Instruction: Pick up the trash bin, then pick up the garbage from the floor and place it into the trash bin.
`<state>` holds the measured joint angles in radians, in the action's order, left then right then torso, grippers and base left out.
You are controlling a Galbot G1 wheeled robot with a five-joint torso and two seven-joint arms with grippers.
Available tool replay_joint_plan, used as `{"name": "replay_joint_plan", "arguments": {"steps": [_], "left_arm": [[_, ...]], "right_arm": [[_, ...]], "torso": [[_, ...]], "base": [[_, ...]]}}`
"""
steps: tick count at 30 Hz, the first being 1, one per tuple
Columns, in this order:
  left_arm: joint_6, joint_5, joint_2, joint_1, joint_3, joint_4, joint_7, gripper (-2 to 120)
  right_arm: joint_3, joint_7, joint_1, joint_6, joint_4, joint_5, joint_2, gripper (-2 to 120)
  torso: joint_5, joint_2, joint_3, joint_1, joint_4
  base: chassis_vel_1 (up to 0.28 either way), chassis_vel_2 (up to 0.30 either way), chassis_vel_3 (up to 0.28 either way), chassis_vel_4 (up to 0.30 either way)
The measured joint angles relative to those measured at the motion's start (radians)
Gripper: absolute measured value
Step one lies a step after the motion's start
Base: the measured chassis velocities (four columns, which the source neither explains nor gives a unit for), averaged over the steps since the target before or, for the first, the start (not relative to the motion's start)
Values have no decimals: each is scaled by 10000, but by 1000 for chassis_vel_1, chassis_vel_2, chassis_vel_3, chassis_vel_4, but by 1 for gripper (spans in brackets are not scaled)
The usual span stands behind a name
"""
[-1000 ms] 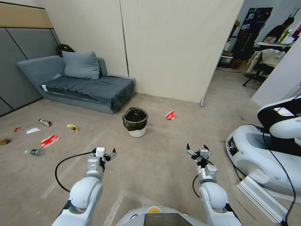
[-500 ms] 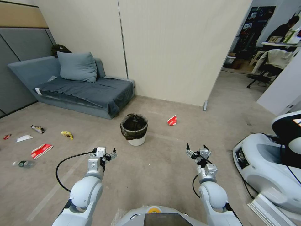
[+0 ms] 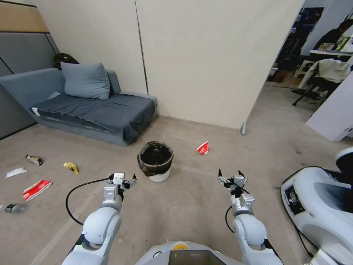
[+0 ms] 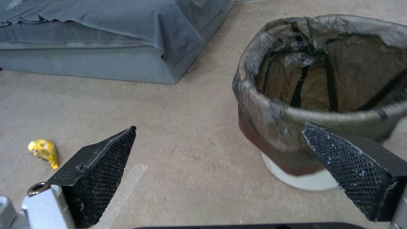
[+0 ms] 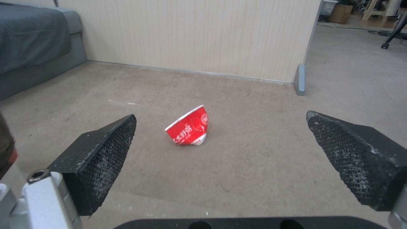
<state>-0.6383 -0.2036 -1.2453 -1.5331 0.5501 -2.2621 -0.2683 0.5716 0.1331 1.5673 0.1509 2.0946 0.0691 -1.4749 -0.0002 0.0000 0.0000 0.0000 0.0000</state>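
We've got the trash bin standing upright on the carpet, just off the corner of the blue-grey sofa. It's a white bin with a black liner folded over the rim, and as far as we can see into it the liner holds nothing (its very bottom is out of sight).

Our left gripper hangs just short of the bin, a bit to its left, fingers spread wide with nothing between them. Our right gripper is further to the bin's right, equally agape and empty.

The garbage is scattered around the bin: a red-and-white paper carton lies tipped on its side to the bin's right, toward the wall. Well to the bin's left sit a yellow snack wrapper, a darker wrapper, a white tissue, a flattened red carton and a blurry bottle. Bare carpet lies between our grippers and the bin.
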Motion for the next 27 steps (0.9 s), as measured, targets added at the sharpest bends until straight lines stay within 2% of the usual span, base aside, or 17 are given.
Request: {"name": "replay_joint_plan", "arguments": {"steps": [9, 20, 23, 25, 27], "left_arm": [[158, -100, 55, 76, 22, 65, -36, 100], [24, -374, 231, 222, 75, -70, -55, 100], [-299, -774, 422, 316, 62, -191, -151, 100], [-895, -2218, 927, 739, 68, -381, -546, 100], [-940, -2559, 1075, 850, 75, -403, -589, 100]], "right_arm": [[-16, 51, 65, -260, 76, -293, -43, 100], [-51, 184, 68, -341, -92, -255, -113, 100], [-50, 196, 112, -364, -160, -256, -126, 100], [-42, 198, 170, -415, -249, -256, -103, 100], [-43, 199, 178, -417, -261, -255, -96, 100]], "torso": [[2, -1, 2, 1, 0], [2, 0, 0, -1, 0], [1, 0, 0, -1, 2], [0, 0, 0, 0, -1], [2, 0, 0, -1, -2]], "base": [[-133, 131, 130, -121], [-6, 11, 12, -4], [0, 0, 0, 0], [0, 0, 0, 0], [0, 0, 0, 0]]}}
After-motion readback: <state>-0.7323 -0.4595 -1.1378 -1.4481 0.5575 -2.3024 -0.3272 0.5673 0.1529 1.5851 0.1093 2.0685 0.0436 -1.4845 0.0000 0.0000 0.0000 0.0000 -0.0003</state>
